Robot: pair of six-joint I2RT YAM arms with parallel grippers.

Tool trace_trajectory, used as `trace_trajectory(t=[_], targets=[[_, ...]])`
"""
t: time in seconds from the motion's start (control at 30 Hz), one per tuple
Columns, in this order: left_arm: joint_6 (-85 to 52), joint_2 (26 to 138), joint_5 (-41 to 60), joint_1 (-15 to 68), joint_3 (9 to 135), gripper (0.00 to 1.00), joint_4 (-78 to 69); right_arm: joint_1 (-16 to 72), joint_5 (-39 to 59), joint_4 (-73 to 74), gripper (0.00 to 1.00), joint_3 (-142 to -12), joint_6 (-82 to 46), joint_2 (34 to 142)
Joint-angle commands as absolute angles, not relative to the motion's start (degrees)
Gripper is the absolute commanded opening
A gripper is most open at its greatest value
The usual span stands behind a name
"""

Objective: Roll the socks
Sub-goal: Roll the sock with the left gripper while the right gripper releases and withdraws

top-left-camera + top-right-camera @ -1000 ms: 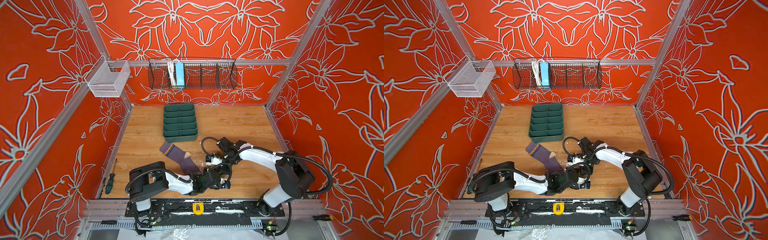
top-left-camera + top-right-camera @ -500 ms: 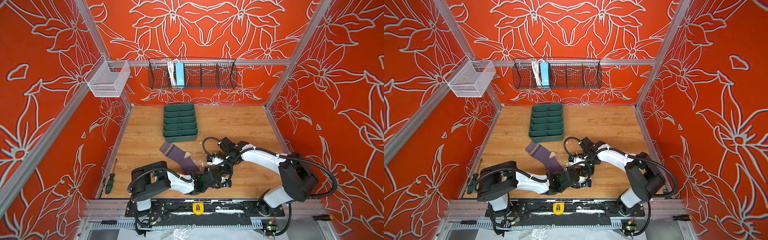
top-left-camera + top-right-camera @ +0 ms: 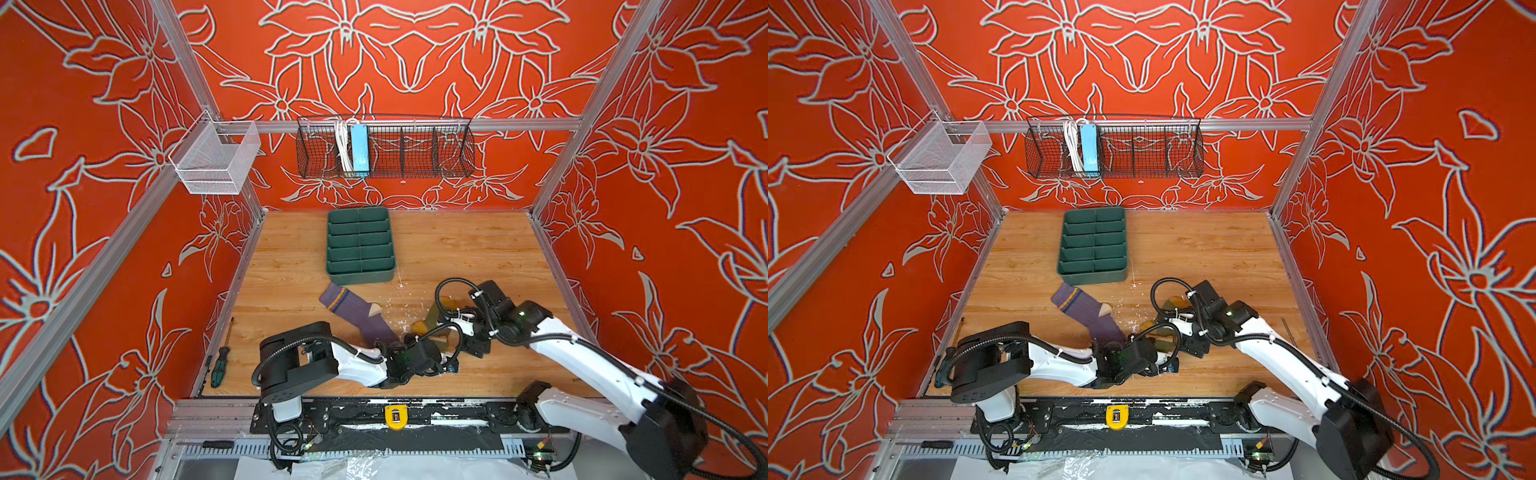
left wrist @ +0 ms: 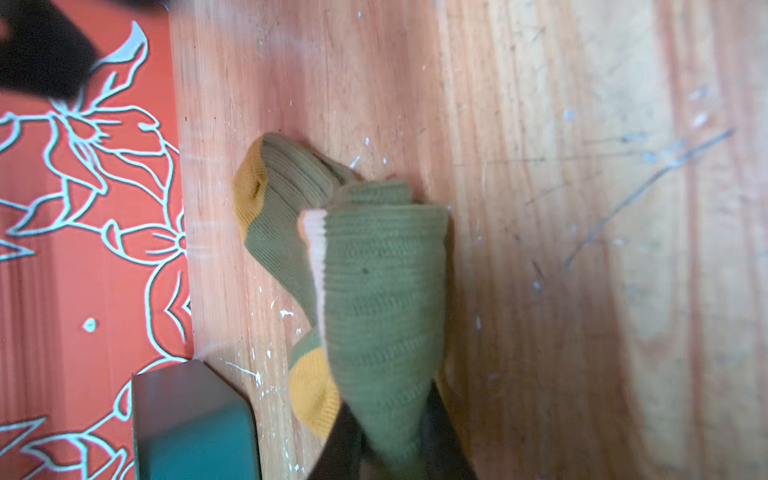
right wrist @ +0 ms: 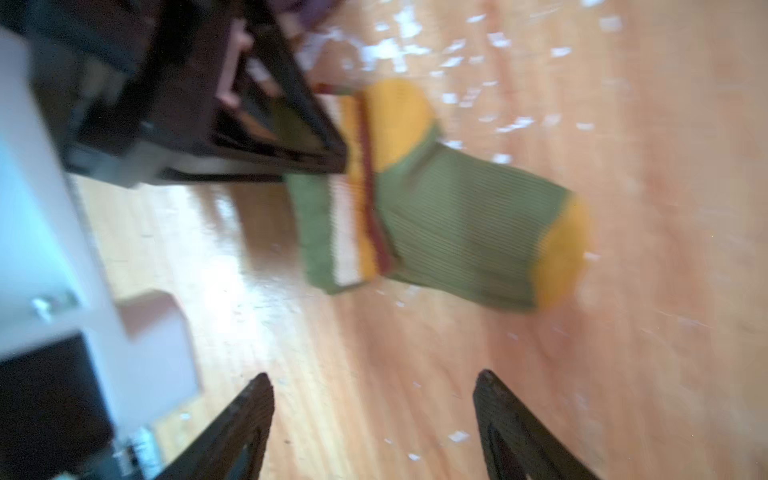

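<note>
vs 1 s ago: r gripper (image 5: 376, 399) had let go and backed off a bit. its jaws stood wide open w/ only bare wood table (image 5: 623, 374) between them. l arm barely shifted in both top views. purple sock (image 3: 357, 313) lay in the same spot and same shape.

l gripper (image 4: 390, 440) was clamped shut on the cuff end of the olive sock (image 4: 374, 291). fabric bunched into a cone right at the l fingertips, and the rest trailed ahead of the l jaws on the wood. mustard heel sat just beside the l jaws, mustard toe farthest out ahead. a cream edge ran along the fold.

from the r wrist cam (blurry), the olive sock lay ahead of the open r jaws, well apart from them. cream/mustard/brown stripes faced up, w/ the l finger (image 5: 320, 141) pinching the striped end.

purple sock sat behind the l jaws, near the l wrist, clear of the r jaws. can't tell if it touched the olive one.

green tray (image 4: 191, 424) corner sat off to one side of the l jaws, not touching the sock.

writing: yellow tag (image 3: 395, 417) on the front rail had a dark mark, too small to read.
</note>
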State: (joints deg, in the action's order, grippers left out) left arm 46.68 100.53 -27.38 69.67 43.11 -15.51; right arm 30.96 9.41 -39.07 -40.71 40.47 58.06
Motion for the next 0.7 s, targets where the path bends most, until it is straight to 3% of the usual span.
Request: trace_trajectory(t=[0.0, 0.13, 0.37, 0.57, 0.67], targets=[[45.8, 101.5, -23.9, 68.9, 45.1, 0.00, -0.6, 28.8, -2.8, -28.6, 0.86, -37.0, 43.3, 53.2], [39.5, 104.8, -15.5, 66.8, 56.1, 0.00, 17.7, 25.3, -11.7, -15.6, 0.89, -35.5, 41.4, 49.1], [29.4, 117.3, 2.7, 60.9, 80.5, 0.00, 47.6, 16.7, -19.5, -6.1, 0.91, -42.8, 16.0, 44.4], [22.4, 132.8, 18.7, 55.1, 101.7, 0.00, 66.0, 16.5, -16.4, -5.5, 0.90, -42.6, 12.7, 37.1], [21.5, 136.8, 25.9, 52.4, 105.6, 0.00, 68.4, 16.4, -4.9, -9.5, 0.90, -42.1, 16.6, 31.1]])
